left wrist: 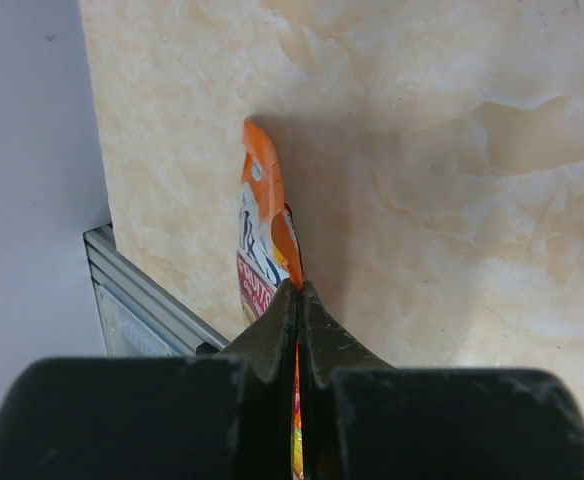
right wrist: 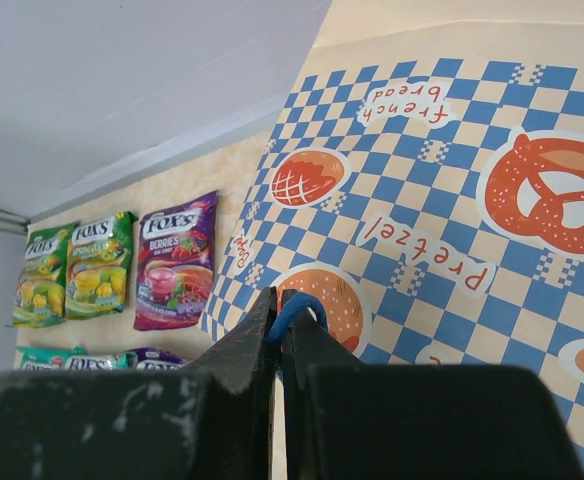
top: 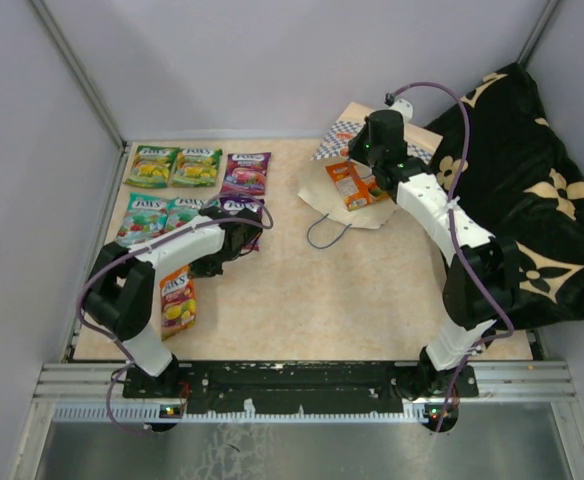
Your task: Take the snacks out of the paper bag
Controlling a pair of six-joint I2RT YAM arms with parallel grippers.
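I am clenching my right pincer (right wrist: 280, 305) on the blue cord (right wrist: 299, 303) of the paper bag (right wrist: 452, 200), which is being held open at about 1 o'clock on the table (top: 372, 290). What is deciding my next move is the orange pouch (top: 352, 185) resting on the bag's tan paper by its mouth; I cannot tell whether any of it is tucked inside. In the overhead view that pouch is sitting just beside my right pincer, at about 7 o'clock from it, with its long axis running roughly from 11 to 5 o'clock. My right arm is by far the nearer one, yet its fingers are being taken up by the cord. My left pincer (left wrist: 297, 300) is hanging well apart, near 8 o'clock on the table, and is grasping a second orange pouch (left wrist: 260, 225) by one edge, pads pressed tight on it, the pouch showing edge-on to the wrist camera. The laid-out pouches (top: 196, 167) are lying flat at about 12 o'clock from that held one. I am judging that the left must set its load down beside them before crossing toward 2 o'clock for the bag, unless the right frees the cord and dips toward 7 o'clock itself
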